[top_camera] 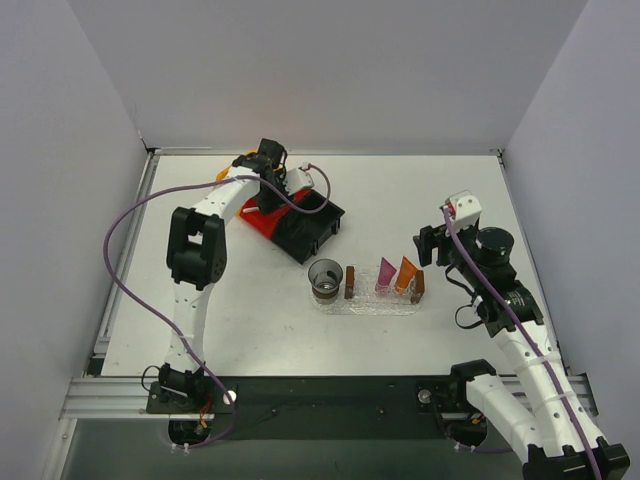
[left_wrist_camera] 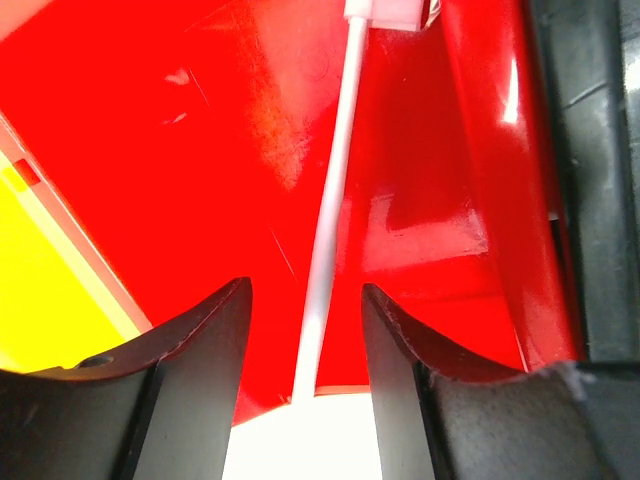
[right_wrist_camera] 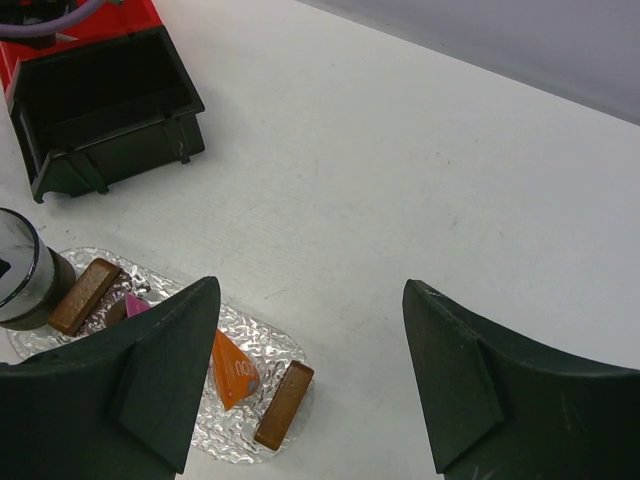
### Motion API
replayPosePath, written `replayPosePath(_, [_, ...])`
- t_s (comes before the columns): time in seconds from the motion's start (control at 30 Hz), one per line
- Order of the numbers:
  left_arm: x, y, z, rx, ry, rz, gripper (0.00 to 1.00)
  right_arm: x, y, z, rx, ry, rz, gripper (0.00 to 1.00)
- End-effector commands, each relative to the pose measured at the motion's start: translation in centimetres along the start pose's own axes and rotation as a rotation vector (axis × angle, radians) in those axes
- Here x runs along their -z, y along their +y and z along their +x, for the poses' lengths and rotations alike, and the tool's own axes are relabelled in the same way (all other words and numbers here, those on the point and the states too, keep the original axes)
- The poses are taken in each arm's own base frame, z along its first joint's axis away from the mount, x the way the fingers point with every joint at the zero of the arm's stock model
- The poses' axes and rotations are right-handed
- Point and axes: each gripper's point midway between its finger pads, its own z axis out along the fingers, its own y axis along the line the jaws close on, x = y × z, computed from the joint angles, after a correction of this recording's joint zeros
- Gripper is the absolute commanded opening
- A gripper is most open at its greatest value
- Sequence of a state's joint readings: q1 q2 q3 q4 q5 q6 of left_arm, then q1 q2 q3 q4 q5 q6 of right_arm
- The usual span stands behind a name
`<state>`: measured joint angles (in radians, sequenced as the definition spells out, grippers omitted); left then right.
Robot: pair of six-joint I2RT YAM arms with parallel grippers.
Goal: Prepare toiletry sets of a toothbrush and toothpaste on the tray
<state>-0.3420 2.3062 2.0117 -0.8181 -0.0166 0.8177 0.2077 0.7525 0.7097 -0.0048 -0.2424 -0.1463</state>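
Tray (top_camera: 375,306) (right_wrist_camera: 268,352): mid-table, a little toward the near edge, long axis running left-right.

On it, left to right:
- a dark cup (top_camera: 326,279) (right_wrist_camera: 20,268)
- a brown end block (top_camera: 350,282) (right_wrist_camera: 85,296)
- magenta tube (top_camera: 386,275) (right_wrist_camera: 134,304), standing
- orange tube (top_camera: 405,274) (right_wrist_camera: 234,370), standing just beside the magenta one
- a second brown block (top_camera: 418,285) (right_wrist_camera: 283,405)

Right gripper (top_camera: 428,246) (right_wrist_camera: 310,292): just right of the tray, toward the right edge. Jaws wide apart, nothing between them.

Farther back, toward the far left corner: black bin (top_camera: 312,230) (right_wrist_camera: 100,110), with red bin (top_camera: 256,220) (left_wrist_camera: 200,150) against its left side.

Left gripper (top_camera: 270,188) (left_wrist_camera: 305,300): down in the red bin. Jaws apart, one on either side of the toothbrush (left_wrist_camera: 335,200). The toothbrush lies on the bin floor as a thin white stick. A gap shows on both sides of it, so it is not gripped.
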Motion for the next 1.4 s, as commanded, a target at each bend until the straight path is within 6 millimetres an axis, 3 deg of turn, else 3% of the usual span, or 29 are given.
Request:
replayPosePath(0.0, [-0.4, 0.7, -0.5, -0.025, 0.012, -0.048, 0.57, -0.1, 0.0, -0.5, -0.01, -0.025, -0.01, 0.68])
replayPosePath(0.53, [-1.0, -0.7, 0.2, -0.032, 0.023, -0.021, 0.49, 0.1, 0.0, -0.5, -0.023, -0.024, -0.02, 0.68])
replayPosePath(0.83, [-0.4, -0.4, 0.0, -0.033, 0.015, -0.032, 0.34, 0.0, 0.1, -0.4, -0.027, -0.017, -0.026, 0.67])
replayPosePath(1.17, [2.2, 0.7, -0.5, -0.039, 0.009, -0.059, 0.21, 0.0, 0.1, -0.4, -0.033, -0.016, -0.026, 0.67])
replayPosePath(1.37, [5.1, 1.3, -0.9, -0.038, -0.013, -0.083, 0.17, 0.1, 0.2, -0.6, -0.036, -0.021, -0.035, 0.67])
